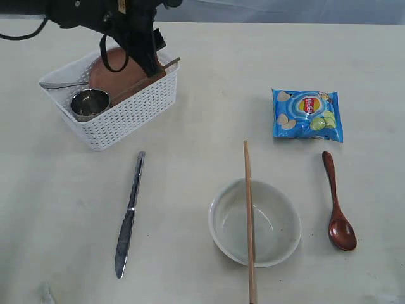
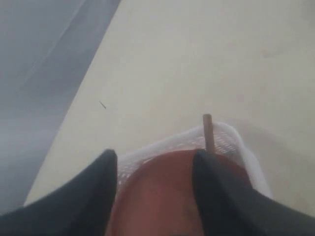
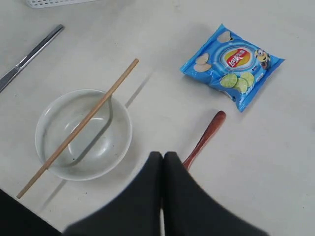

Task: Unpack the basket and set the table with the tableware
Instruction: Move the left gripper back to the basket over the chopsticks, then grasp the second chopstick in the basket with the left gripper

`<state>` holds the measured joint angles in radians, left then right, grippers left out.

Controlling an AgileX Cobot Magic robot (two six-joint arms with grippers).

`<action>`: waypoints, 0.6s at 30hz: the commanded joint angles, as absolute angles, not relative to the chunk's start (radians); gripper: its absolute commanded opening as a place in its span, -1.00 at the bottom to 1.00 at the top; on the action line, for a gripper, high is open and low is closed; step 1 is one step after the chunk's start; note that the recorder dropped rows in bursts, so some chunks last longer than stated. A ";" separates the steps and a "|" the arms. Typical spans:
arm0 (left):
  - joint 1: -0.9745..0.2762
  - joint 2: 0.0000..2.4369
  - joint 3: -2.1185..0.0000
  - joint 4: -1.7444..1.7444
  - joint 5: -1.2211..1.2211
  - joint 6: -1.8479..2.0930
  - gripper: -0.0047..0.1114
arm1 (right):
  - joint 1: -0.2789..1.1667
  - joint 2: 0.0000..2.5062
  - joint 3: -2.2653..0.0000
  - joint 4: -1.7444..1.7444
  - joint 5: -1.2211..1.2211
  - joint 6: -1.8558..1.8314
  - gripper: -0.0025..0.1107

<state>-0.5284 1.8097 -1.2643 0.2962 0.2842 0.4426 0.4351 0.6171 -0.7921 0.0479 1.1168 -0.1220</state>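
The white basket (image 1: 136, 111) stands at the back left of the table (image 1: 190, 158) and holds the reddish-brown plate (image 1: 111, 79), a steel cup (image 1: 90, 103), a fork (image 1: 60, 84) and one chopstick (image 1: 166, 68). My left gripper (image 1: 152, 66) hangs above the basket, open. In the left wrist view its fingertips (image 2: 155, 160) stand apart over the plate (image 2: 157, 196), beside the chopstick (image 2: 208, 130). A knife (image 1: 129, 215), a bowl (image 1: 278, 244) with a chopstick (image 1: 249, 215) across it, and a wooden spoon (image 1: 337, 209) lie on the table. My right gripper (image 3: 163, 156) is shut and empty above the spoon handle (image 3: 206, 132).
A blue chips bag (image 1: 308, 114) lies at the right, behind the spoon. The right wrist view also shows the bowl (image 3: 118, 147), the knife (image 3: 29, 54) and a corner of the basket (image 3: 54, 2).
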 commanded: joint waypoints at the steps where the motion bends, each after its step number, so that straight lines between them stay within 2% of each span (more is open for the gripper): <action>1: -0.533 1.886 -1.358 0.310 0.365 0.520 -0.12 | 0.435 0.610 -0.790 0.035 1.116 -0.120 -0.96; 6: -0.533 1.936 -1.402 0.307 0.492 0.654 -0.12 | 0.435 0.610 -0.790 0.011 1.117 -0.120 -0.96; 18: -0.533 1.959 -1.402 0.298 0.491 0.634 -0.12 | 0.435 0.610 -0.790 -0.007 1.111 -0.110 -0.96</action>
<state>-0.5284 1.9585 -1.3987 0.3057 0.4974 0.6434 0.4351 0.6171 -0.7921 0.0057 1.1168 -0.1181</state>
